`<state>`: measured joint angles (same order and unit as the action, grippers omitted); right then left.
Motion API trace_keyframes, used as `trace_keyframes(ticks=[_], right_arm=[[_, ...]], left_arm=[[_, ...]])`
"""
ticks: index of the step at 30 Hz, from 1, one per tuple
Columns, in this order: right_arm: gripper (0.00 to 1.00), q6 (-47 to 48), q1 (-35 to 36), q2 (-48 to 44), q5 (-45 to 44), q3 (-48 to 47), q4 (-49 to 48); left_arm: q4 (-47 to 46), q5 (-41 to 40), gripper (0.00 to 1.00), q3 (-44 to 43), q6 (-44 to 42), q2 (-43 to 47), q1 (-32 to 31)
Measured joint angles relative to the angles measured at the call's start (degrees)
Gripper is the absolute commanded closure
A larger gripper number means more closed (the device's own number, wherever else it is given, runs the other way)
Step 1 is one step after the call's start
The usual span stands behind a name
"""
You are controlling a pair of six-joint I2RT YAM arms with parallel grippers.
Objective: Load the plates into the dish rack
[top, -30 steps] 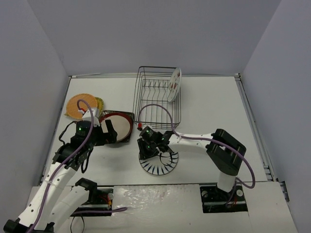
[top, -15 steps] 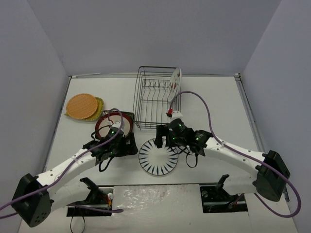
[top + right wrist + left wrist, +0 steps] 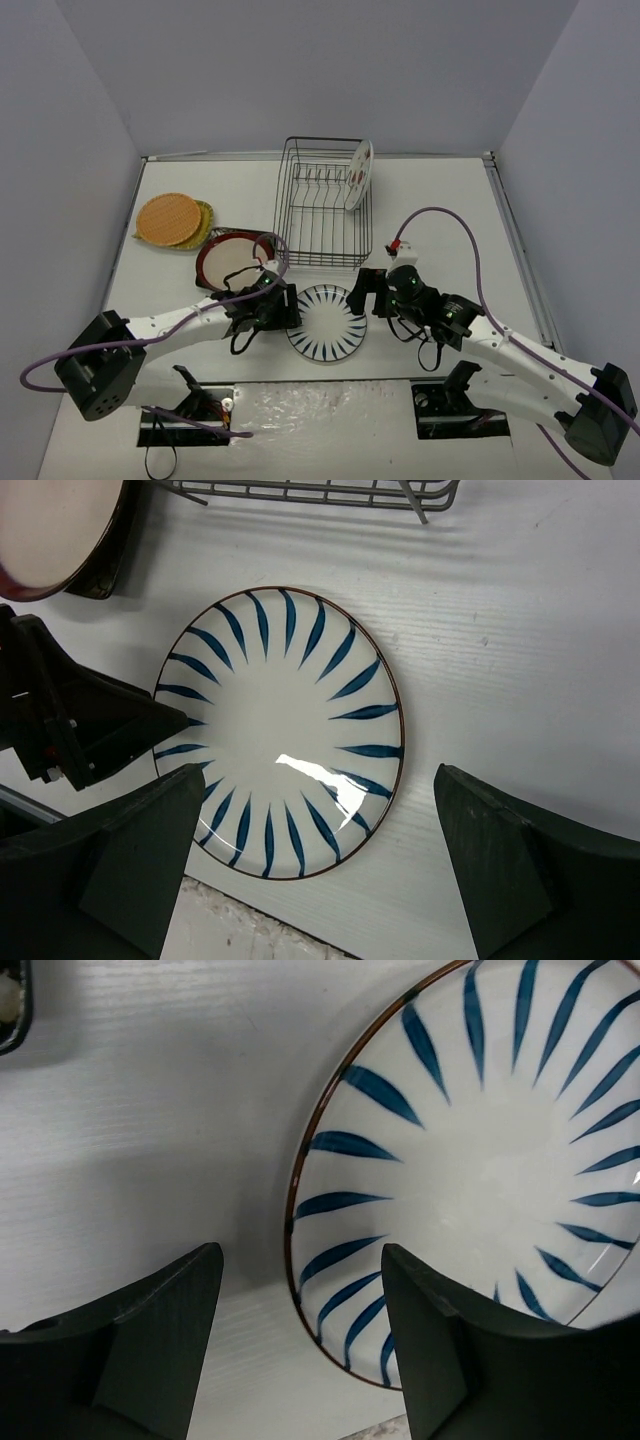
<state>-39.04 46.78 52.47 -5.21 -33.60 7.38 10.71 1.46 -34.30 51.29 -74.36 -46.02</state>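
Note:
The white plate with dark radial stripes (image 3: pixel 326 322) lies flat on the table near the front edge. My left gripper (image 3: pixel 276 308) is at its left rim, open. In the left wrist view the striped plate's (image 3: pixel 480 1150) rim passes between the fingers (image 3: pixel 150 1340), one over the table and one over the plate. My right gripper (image 3: pixel 372 292) hovers open by the plate's right side, holding nothing; in its wrist view the striped plate (image 3: pixel 280 730) lies ahead of the open right gripper (image 3: pixel 315 865). The dish rack (image 3: pixel 322 205) holds a white plate with red marks (image 3: pixel 358 174), upright at its right end.
A red-rimmed cream plate (image 3: pixel 232 258) rests on a dark square plate left of the rack. An orange plate (image 3: pixel 168 218) sits on a yellow-green one (image 3: pixel 206 214) at the far left. Grey walls enclose the table; the rack's near wire edge (image 3: pixel 310 492) is just beyond the striped plate.
My right gripper opened, left the striped plate and drew back to the right. My left arm swung from the red-rimmed plate to the striped plate's left rim, its jaws narrowing.

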Motion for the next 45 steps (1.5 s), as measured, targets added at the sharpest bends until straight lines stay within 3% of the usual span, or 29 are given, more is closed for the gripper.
trace_keyframes(ticks=[8, 9, 13, 21, 28, 38, 45], right_arm=[[0.0, -0.7, -0.8, -1.7, 0.5, 2.4, 0.7], [0.0, -0.7, -1.1, -1.8, 0.7, 2.7, 0.6], [0.0, -1.3, -2.7, -2.8, 2.6, 4.0, 0.7], [0.0, -3.3, -7.2, -4.6, 9.3, 8.5, 0.9], [0.0, -4.1, -14.6, -4.2, 21.1, 14.5, -2.8], [0.02, -9.5, -16.7, 6.4, 36.7, 19.4, -20.1], [0.03, -14.7, -16.8, 12.9, 41.2, 21.1, -32.5]], left_arm=[[-1.9, -3.2, 0.75, 0.7, 4.8, -1.1, -1.4], [-2.2, -3.6, 0.84, 0.9, 5.7, -1.1, -1.5], [-2.7, -4.8, 1.0, 1.6, 9.0, -0.7, -2.4], [2.4, -6.2, 1.0, 1.7, 14.1, 4.2, -3.4], [7.7, -7.8, 1.0, 2.6, 19.9, 13.2, -3.5], [10.8, -8.6, 1.0, 4.1, 27.2, 17.1, -3.8], [10.3, -8.4, 1.0, 5.5, 30.8, 18.1, -4.4]])
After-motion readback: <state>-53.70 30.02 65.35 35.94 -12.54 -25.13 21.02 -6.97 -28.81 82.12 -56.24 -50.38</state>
